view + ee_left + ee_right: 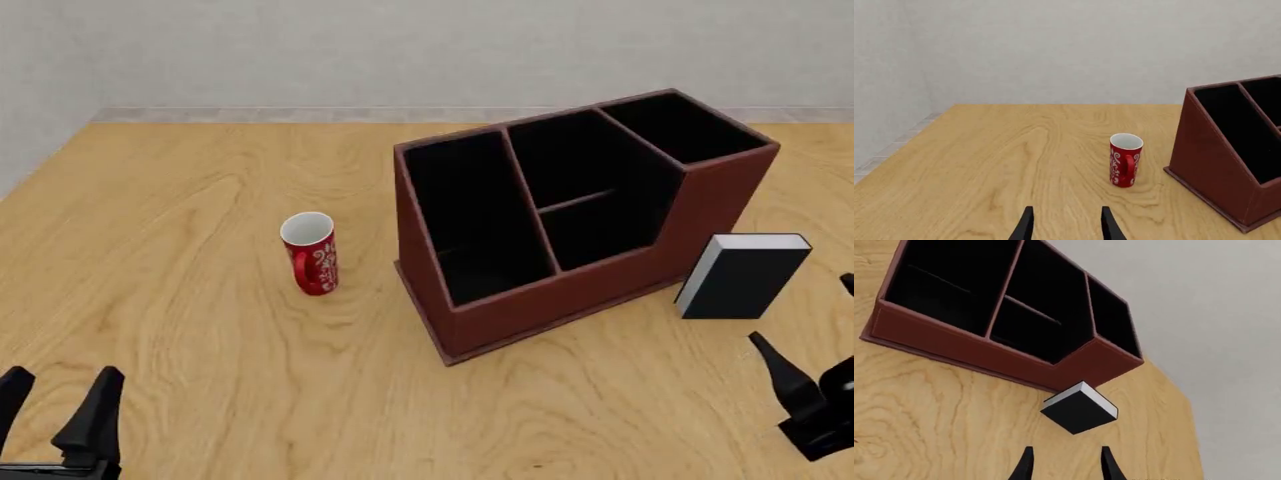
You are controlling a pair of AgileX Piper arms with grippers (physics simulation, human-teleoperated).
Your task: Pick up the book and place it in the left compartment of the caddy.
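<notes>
Light wood table (200, 330) with a plain grey wall (400, 50) behind it, nothing fancy. The caddy (587, 270) sits mid-table, reddish-brown outside, black inside, and all its slots look empty. The left compartment (474, 215) is the long one that runs down to the low front edge.

The book (738, 277) is standing upright on the table, black cover with white page edges on top, just beside the caddy's right end. Can't tell if it's actually touching the caddy. It's ahead of the right gripper (821, 385) and a little to its left, not far off. In the right wrist view the book (1079, 408) shows up just beyond the fingertips (1026, 460), with the caddy (974, 345) behind it. Fingers on that gripper (1063, 465) are spread apart and holding nothing.

The left gripper (56, 415) is down at the near left corner, well apart from everything. Its fingers are also apart with nothing between them. From the left wrist view, beyond the gripper (1065, 225), a red mug (1125, 160) stands ahead and a bit to the right, and the caddy (1214, 165) is further right of that. In the front view the mug (311, 254) stands upright, near the caddy's left side but not touching.
</notes>
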